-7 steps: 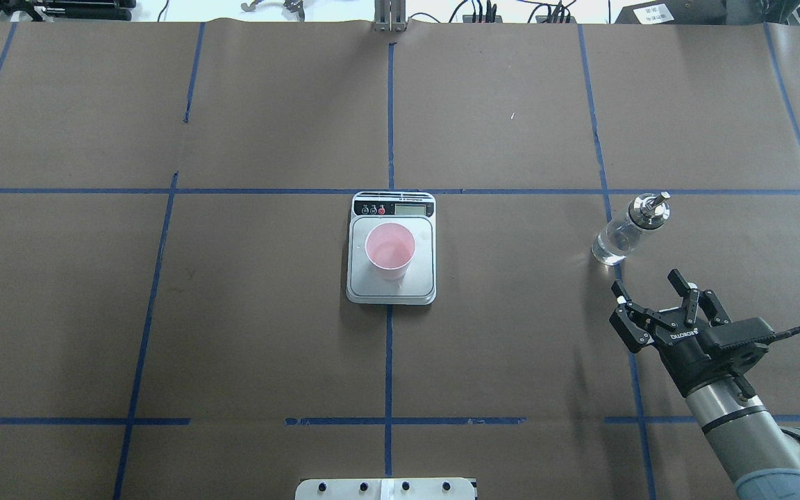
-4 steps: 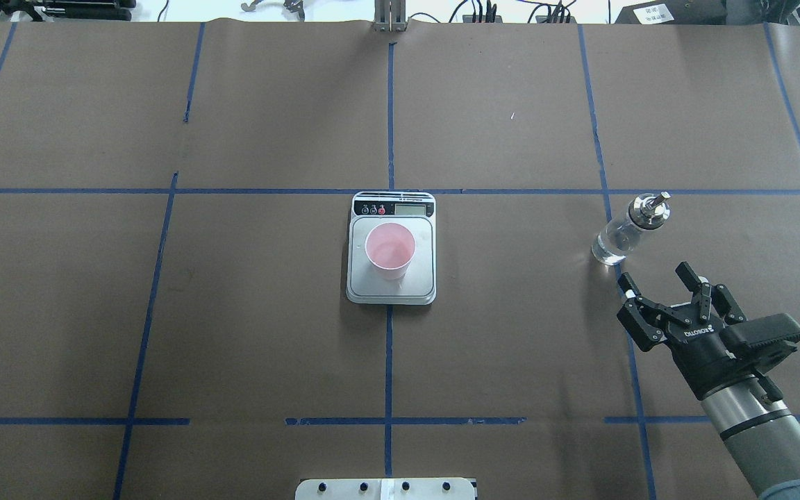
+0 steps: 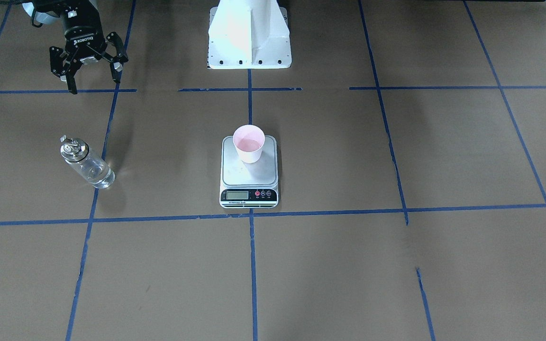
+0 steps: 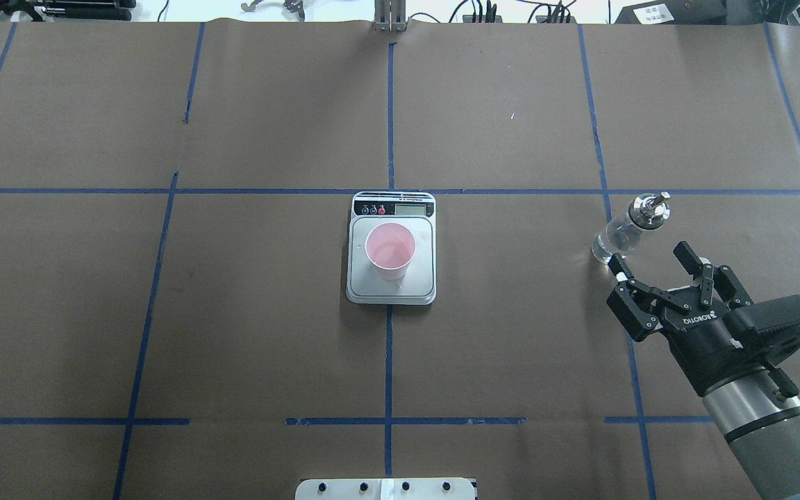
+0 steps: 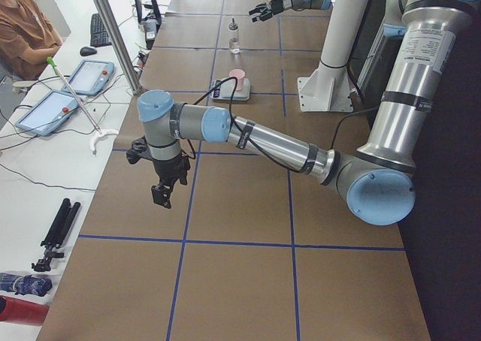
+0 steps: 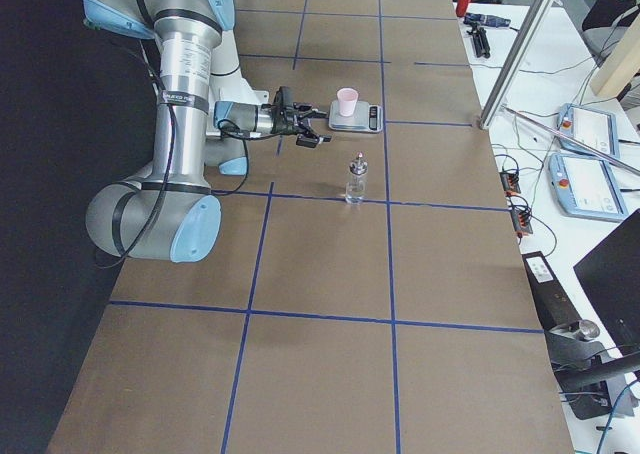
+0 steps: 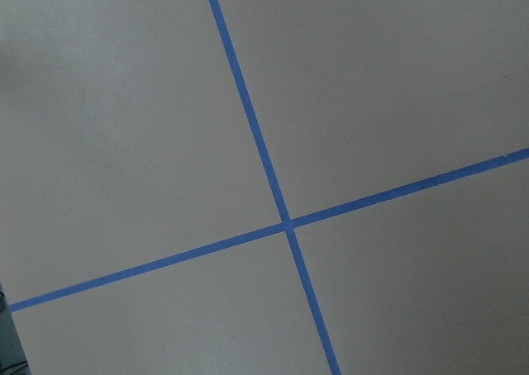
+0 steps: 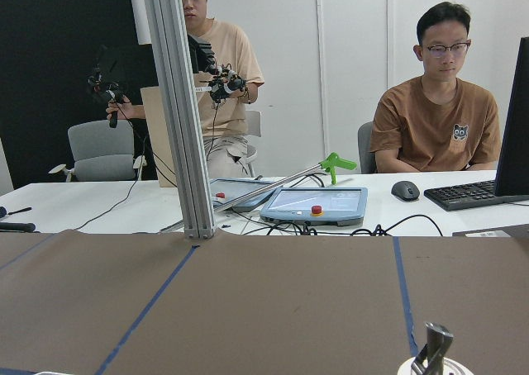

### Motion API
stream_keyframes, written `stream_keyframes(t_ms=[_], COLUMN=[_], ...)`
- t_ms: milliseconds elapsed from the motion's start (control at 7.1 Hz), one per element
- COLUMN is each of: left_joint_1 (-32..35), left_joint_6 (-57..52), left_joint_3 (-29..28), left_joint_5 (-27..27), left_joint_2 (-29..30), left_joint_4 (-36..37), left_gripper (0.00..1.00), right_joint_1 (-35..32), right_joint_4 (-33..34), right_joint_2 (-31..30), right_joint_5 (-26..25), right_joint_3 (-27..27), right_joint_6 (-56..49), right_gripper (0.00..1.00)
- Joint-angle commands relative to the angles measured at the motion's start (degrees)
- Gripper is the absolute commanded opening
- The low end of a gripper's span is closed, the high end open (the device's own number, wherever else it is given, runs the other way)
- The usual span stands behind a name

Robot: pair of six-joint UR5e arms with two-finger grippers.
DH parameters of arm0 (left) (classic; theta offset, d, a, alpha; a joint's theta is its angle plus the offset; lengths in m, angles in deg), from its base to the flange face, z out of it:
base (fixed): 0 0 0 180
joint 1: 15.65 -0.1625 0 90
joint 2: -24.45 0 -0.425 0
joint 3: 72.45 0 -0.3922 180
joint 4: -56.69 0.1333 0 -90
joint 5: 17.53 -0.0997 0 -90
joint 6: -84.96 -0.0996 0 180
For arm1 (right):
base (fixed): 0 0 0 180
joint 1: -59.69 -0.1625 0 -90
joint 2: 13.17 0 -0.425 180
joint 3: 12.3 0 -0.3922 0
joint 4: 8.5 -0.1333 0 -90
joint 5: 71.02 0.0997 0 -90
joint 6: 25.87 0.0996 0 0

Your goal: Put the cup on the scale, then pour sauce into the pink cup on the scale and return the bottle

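Brown paper is covering the surface (image 4: 511, 347); blue tape lines (image 4: 388, 361) are gridding it. You two are showing past its far edge. The seated operator (image 8: 436, 119), in a brown shirt, is sitting by a keyboard (image 8: 475, 193) and mouse (image 8: 404, 190). The standing operator (image 8: 216, 69) is holding a small black device (image 8: 221, 84) beside the aluminium post (image 8: 178, 111). Two pendants (image 8: 314, 203) are lying flat, with a green-tipped stick (image 8: 335, 162) lying over them. A black tripod (image 5: 54, 232) is lying on the white side surface (image 5: 45, 161).
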Motion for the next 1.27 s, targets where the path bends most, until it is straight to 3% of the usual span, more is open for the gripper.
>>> stream_keyframes(t_ms=[0, 423, 564, 845, 1127], left_joint_1=[0.0, 0.0, -0.1, -0.1, -0.1], left_joint_6=[0.0, 0.0, 0.0, 0.0, 0.0], left_joint_3=[0.0, 0.1, 0.1, 0.2, 0.2], left_joint_5=[0.0, 0.0, 0.0, 0.0, 0.0], left_joint_2=[0.0, 0.1, 0.1, 0.1, 0.3], left_joint_4=[0.0, 0.0, 0.0, 0.1, 0.1], left_gripper=[1.0, 1.0, 1.0, 1.0, 1.0], right_joint_1=[-2.5, -11.3, -16.1, -30.3, -44.0], right_joint_4=[5.6, 16.3, 19.5, 22.2, 22.4], right_joint_2=[0.6, 0.8, 3.2, 4.0, 4.1], right_joint_5=[1.8, 12.5, 18.6, 37.5, 52.8], right_joint_3=[-2.8, -8.9, -9.4, -9.3, -7.5], right_joint_6=[-1.0, -4.3, -4.6, -7.5, -15.1], right_gripper=[1.0, 1.0, 1.0, 1.0, 1.0])
